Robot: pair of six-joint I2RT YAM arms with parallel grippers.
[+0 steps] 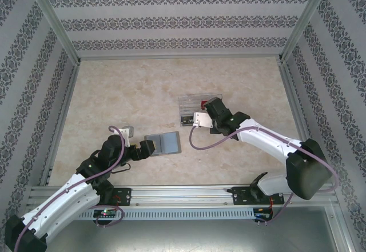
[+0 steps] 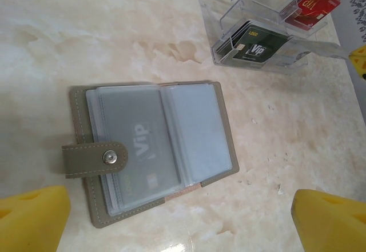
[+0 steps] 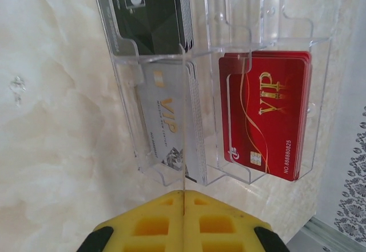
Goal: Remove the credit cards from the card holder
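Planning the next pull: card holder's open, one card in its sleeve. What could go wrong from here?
1. The strap lies across the sleeve holding the dark green VIP card; the open left gripper may catch the strap instead.
2. Nothing pins the card holder to the smooth table, so a pull could drag it along.
3. The shut right gripper sits at the acrylic tray's edge; a nudge could shift it and its red card.

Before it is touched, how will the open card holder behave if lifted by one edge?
The card holder probably flops at its fold, since it lies open as two soft panels. Its clear sleeves look slick, so a pinch may slip. On the glossy table it likely skids when pushed.
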